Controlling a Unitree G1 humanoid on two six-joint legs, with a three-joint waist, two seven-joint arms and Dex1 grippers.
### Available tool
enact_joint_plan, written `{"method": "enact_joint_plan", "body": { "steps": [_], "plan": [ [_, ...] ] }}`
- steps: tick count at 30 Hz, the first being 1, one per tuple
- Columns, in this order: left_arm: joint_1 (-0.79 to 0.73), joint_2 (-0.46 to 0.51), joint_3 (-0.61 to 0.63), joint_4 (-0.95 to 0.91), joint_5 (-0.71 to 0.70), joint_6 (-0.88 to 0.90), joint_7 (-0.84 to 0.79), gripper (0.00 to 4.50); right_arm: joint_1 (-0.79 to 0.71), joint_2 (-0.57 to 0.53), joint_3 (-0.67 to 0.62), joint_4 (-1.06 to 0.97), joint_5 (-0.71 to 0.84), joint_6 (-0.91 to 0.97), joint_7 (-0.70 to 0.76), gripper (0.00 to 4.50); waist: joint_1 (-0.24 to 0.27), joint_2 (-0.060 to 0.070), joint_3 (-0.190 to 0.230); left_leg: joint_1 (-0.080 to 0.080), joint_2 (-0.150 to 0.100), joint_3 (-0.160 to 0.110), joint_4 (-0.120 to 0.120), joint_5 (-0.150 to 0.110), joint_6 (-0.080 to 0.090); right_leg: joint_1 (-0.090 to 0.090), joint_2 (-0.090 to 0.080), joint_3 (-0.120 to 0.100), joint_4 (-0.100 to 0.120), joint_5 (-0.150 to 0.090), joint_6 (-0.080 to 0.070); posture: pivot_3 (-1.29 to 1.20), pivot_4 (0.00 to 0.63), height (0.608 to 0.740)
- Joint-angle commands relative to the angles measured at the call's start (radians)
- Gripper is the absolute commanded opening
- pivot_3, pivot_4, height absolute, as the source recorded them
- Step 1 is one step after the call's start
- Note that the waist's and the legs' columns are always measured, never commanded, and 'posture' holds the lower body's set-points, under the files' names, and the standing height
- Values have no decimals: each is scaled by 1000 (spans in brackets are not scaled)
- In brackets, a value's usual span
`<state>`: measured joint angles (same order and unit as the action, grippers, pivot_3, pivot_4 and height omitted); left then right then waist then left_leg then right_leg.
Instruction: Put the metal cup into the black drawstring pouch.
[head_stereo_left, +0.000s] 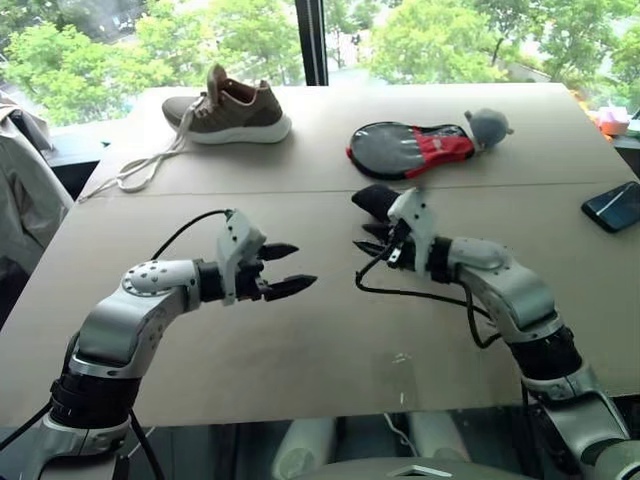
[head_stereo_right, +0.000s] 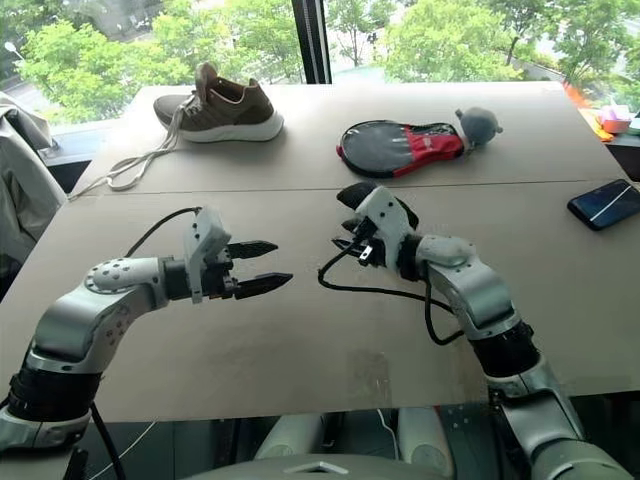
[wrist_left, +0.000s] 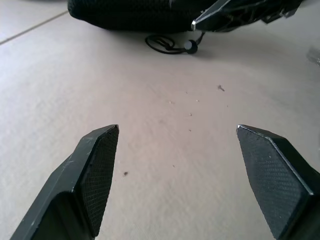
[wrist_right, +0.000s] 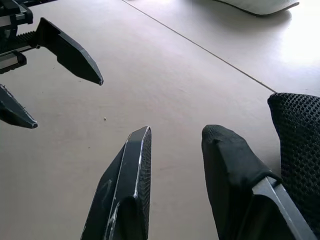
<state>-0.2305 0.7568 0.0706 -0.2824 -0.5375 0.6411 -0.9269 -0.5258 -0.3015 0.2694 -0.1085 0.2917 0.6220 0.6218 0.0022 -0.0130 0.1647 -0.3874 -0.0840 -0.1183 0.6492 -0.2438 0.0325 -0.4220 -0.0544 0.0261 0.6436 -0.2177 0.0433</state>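
Hooked one finger (wrist_right: 225, 150) of the right gripper (head_stereo_left: 372, 240), narrowly parted from its partner, inside the rim of the black drawstring pouch (head_stereo_left: 375, 198) resting on the table (head_stereo_left: 300, 340), probably to hold its mouth; could not tell whether the metal cup sat inside. Spread the left gripper (head_stereo_left: 290, 268) wide and empty, facing the pouch. Worked on tan board beside a window with trees beyond, shoe (head_stereo_left: 230, 108) and phone (head_stereo_left: 612, 205) well apart.

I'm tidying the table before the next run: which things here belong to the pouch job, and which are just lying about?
Job:
pouch, hung on the right gripper
left gripper, open and empty

Lying about:
shoe
black-and-red cover
grey soft thing at the cover's end
phone
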Motion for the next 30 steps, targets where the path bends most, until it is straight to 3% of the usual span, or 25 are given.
{"method": "enact_joint_plan", "body": {
  "steps": [1,9,22,30],
  "plan": [
    [-2,-4,55,-54,-30,-13,21,3849,-24,-8,-30,89,-53,-4,-48,1608,0,0,0,0,0,0,0,0,0,0,0,0,0,0,0,0,150,740],
    [60,12,121,-161,-116,6,5,3849,-30,-116,-16,82,-118,-17,-1,1608,-18,0,0,-11,0,1,-1,0,0,-10,0,1,1,0,0,0,150,740],
    [54,25,92,-190,-109,1,2,3849,-10,-103,-124,-35,-63,117,-23,1608,-13,0,0,-10,0,1,0,0,0,-9,0,1,2,1,-1,0,150,740],
    [28,25,75,-184,-113,6,-1,3849,32,-115,-96,-57,-87,121,-24,1608,-16,0,0,-10,0,1,0,0,0,-9,0,1,2,1,-1,0,150,740]
  ]
}}
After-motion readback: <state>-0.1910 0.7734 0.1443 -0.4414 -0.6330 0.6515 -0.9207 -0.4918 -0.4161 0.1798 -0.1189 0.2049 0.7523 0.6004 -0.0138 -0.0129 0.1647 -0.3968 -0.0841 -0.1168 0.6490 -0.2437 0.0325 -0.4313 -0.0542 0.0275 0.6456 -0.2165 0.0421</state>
